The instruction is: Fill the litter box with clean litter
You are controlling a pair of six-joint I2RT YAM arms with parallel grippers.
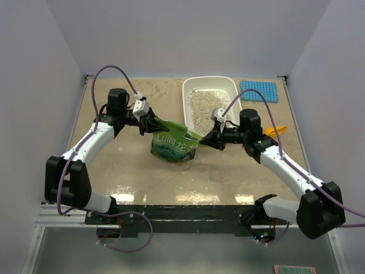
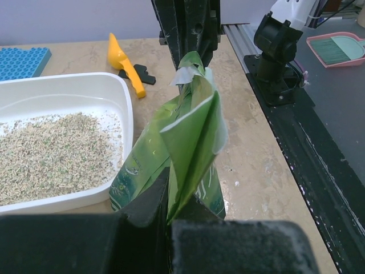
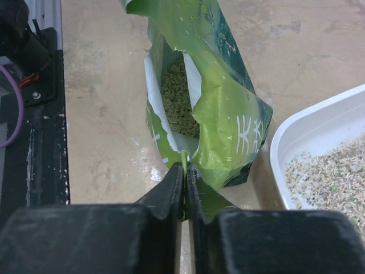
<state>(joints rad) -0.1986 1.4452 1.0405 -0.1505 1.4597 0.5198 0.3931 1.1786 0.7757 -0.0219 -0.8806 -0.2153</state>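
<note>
a beige, mottled surface [image 1: 125, 171] sits between plain pale walls. at its far side the white litter box [image 1: 210, 81] holds a shallow speckled layer of clean litter [image 1: 201, 108], thinner toward the far end. just beside it a green bag [image 1: 174, 147] stands open, its top edges pinched by the left end effector [image 1: 149, 123] and the right end effector [image 1: 206, 138].

The right arm [image 1: 285, 162] hides most of the orange scoop [image 1: 276, 131], and both wrist views crop the litter box [image 2: 68, 85].
</note>
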